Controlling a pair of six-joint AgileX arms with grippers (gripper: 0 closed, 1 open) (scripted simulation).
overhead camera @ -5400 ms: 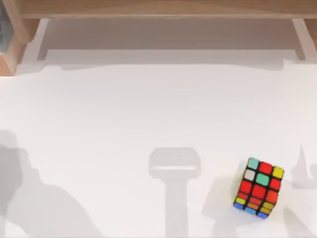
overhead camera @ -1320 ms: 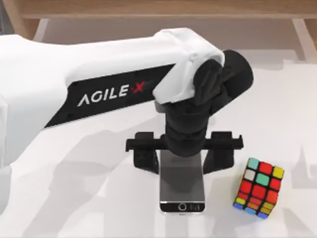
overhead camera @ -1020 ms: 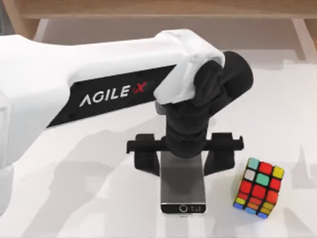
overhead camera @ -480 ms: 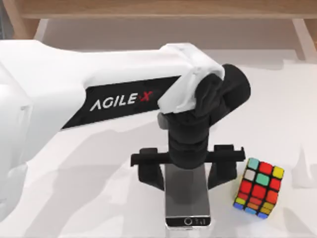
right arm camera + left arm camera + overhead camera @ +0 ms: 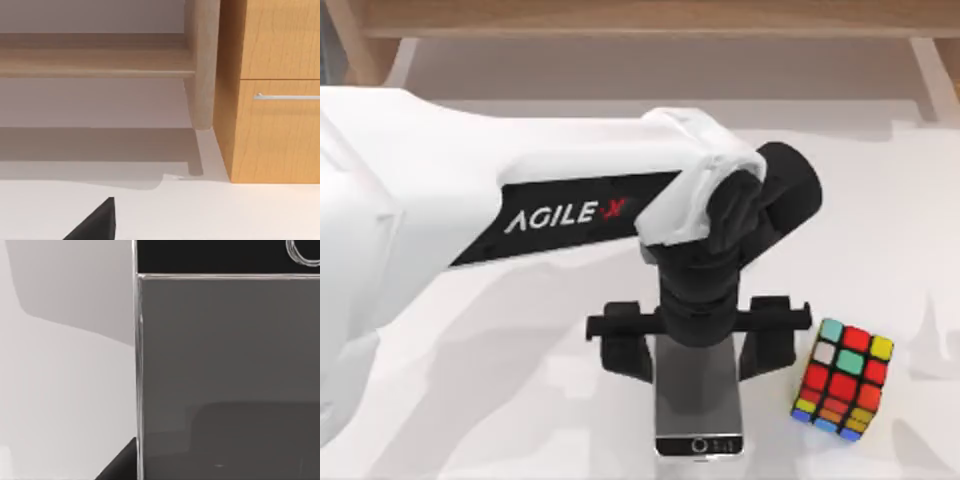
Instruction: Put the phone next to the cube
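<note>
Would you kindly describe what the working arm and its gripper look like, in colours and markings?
The left arm has a smooth white shell with a black side panel lettered AGILE X in white, the X red. Its wrist is matte black, and the left gripper is black too: a straight crossbar with two blocky fingers.

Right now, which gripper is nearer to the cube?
Left. The left gripper straddles the phone just left of the cube; the right gripper is parked elsewhere, facing a wooden cabinet.

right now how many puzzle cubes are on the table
1. The cube sits on the table's right side near the front edge, just right of the phone under the left gripper. The left arm may hide others.
</note>
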